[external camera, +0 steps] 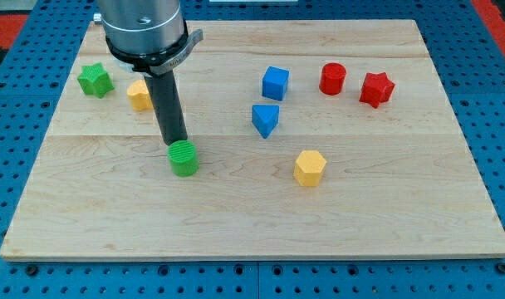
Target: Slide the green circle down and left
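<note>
Camera view: my tip (177,139) touches the top edge of the round green plastic circle (184,158); nothing pinched, just a rod; circle lies below, slightly right.

Single high front view, angled down.

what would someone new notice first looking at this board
The dark rod coming down from the view's top left stands out first, with my tip right at the upper edge of the green circle at left of centre. Next come the two red blocks, a cylinder and a star, side by side at the upper right of the wooden board.
</note>
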{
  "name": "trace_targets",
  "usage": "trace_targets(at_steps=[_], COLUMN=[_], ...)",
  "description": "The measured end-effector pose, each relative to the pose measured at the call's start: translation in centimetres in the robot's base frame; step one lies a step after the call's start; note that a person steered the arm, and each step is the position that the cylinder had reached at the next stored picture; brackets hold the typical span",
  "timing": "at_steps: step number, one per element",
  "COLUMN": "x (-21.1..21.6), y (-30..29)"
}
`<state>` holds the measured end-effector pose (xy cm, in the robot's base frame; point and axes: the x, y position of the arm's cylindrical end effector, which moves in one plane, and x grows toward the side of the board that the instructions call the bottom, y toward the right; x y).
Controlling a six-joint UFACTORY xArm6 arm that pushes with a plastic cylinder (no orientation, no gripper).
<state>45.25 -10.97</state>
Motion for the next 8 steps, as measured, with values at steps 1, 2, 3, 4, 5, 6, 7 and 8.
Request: trace_targets(at_steps=[1, 2, 3, 4, 5, 6, 7, 8], x=[0.1, 0.1, 3.0, 4.4, 2.7, 1.9, 2.0, 1.3], y=[0.9, 5.4, 7.5, 5.8, 3.3, 0.8, 0.4, 4.5])
